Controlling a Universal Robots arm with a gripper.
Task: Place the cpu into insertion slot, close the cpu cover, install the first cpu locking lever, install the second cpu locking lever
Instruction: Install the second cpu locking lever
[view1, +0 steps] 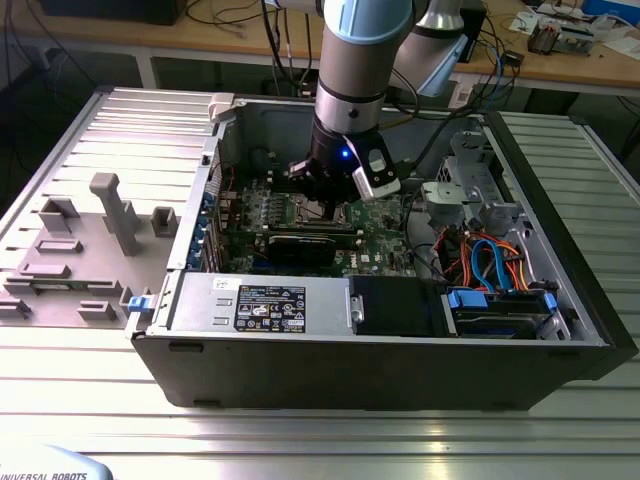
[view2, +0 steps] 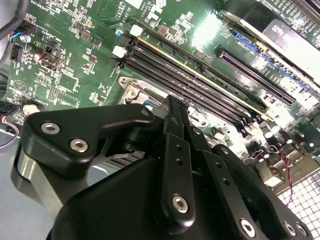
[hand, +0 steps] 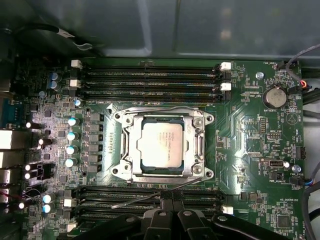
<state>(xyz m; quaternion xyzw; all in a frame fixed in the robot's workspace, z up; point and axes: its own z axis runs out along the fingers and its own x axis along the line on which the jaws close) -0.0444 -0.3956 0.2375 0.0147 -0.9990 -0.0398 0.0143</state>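
Note:
In the first wrist view the cpu (hand: 160, 145) lies flat in the insertion slot (hand: 120, 118) on the green board, silver top up. The cpu cover (hand: 129, 146) is down over it and frames the chip through its window. One thin wire locking lever (hand: 135, 201) sticks out slanted over the memory slots, off its catch. The other lever (hand: 150, 108) lies along the cover's opposite edge. My gripper (hand: 166, 199) is shut, its tips right at the slanted lever. In the second wrist view the gripper (view2: 172, 106) stands over the slot's corner (view2: 132, 93). In the exterior view the gripper (view1: 325, 205) is down inside the computer case.
Long black memory slots (hand: 150, 80) flank the socket on both sides. A black card (view1: 300, 245) lies just in front of the gripper, with the power supply (view1: 260, 300) nearer still. Cables (view1: 480, 260) and a drive bay (view1: 500, 305) fill the exterior view's right. Grey fixtures (view1: 110, 215) stand left.

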